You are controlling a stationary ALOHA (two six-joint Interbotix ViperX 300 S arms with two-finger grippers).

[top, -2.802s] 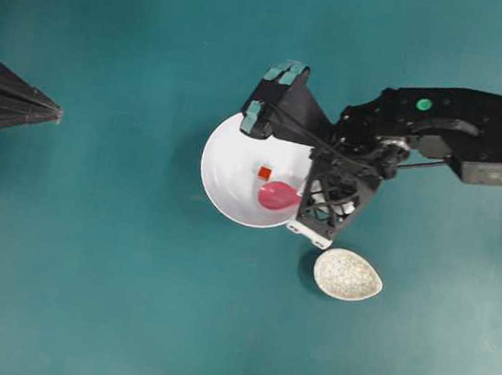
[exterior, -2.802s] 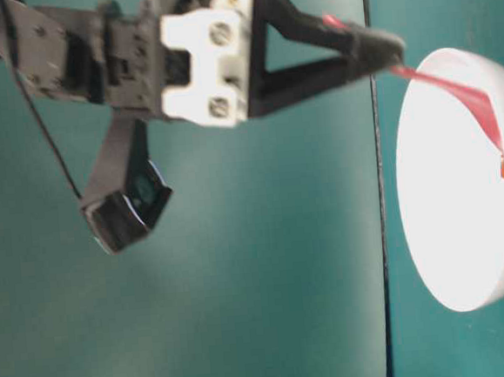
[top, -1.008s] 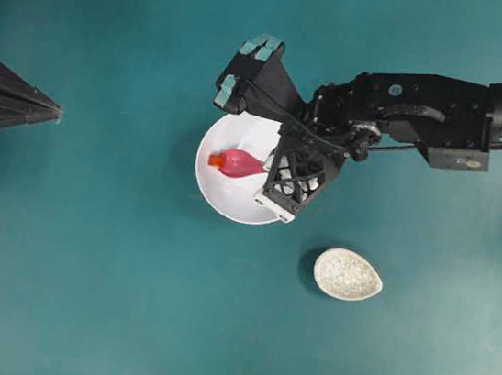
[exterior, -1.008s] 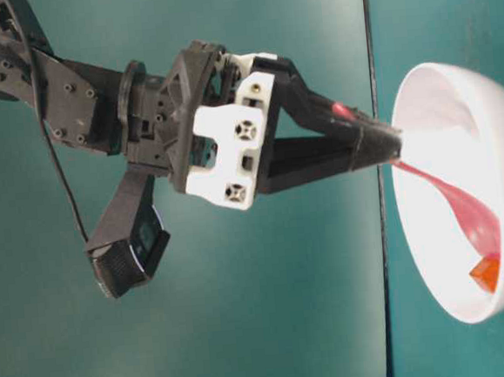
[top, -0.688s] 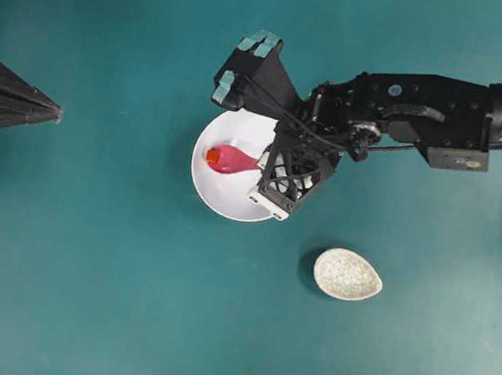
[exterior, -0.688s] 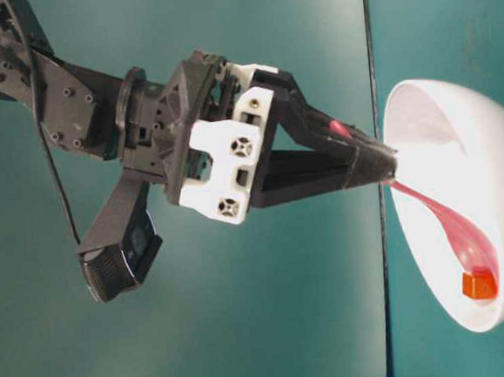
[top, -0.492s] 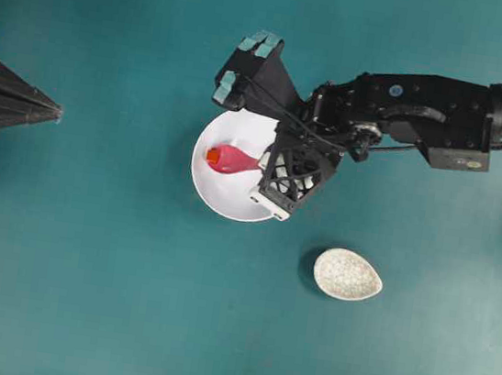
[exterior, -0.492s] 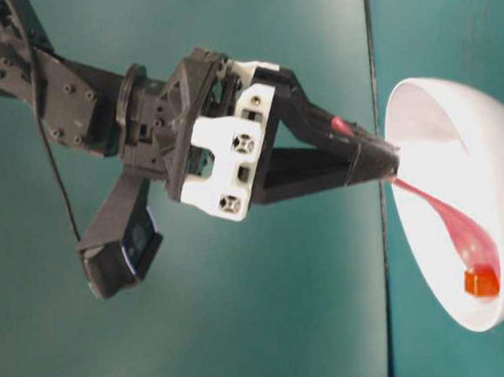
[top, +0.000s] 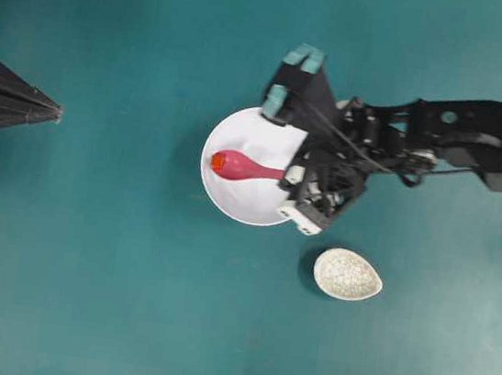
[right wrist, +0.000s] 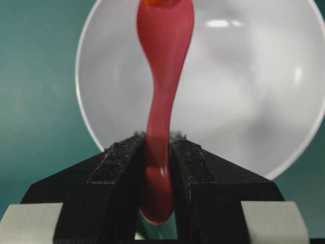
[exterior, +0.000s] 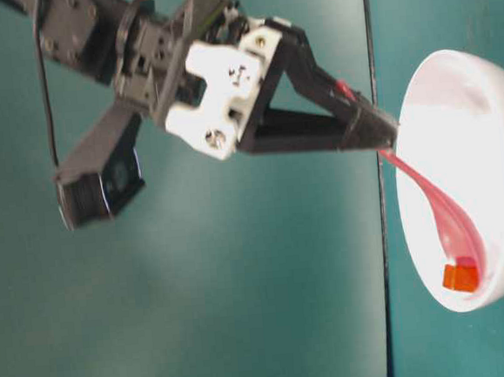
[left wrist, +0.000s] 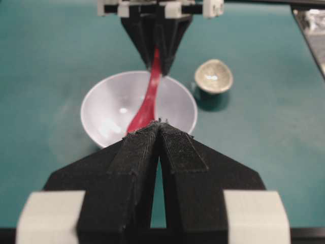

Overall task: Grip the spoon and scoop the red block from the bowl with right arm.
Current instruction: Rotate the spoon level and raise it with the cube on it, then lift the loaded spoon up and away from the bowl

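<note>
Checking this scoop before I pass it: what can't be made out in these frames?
- Right wrist view: the red block is cut by the top edge.
- Left wrist view: the block is hidden behind the left gripper, which covers the spoon scoop.
- Overhead: the right gripper tips hide under the wrist.
- Table-level view: the bowl is cut at right.

R arm (top: pixel 461 137) reaches in from the right edge of the overhead view, wrist angled down. R gripper (right wrist: pixel 156 147) is clamped on the spoon (top: pixel 244 167) handle, pads tight on both sides. L gripper (left wrist: pixel 159 127) sits at far left, fingers pressed together, holding nothing.
</note>
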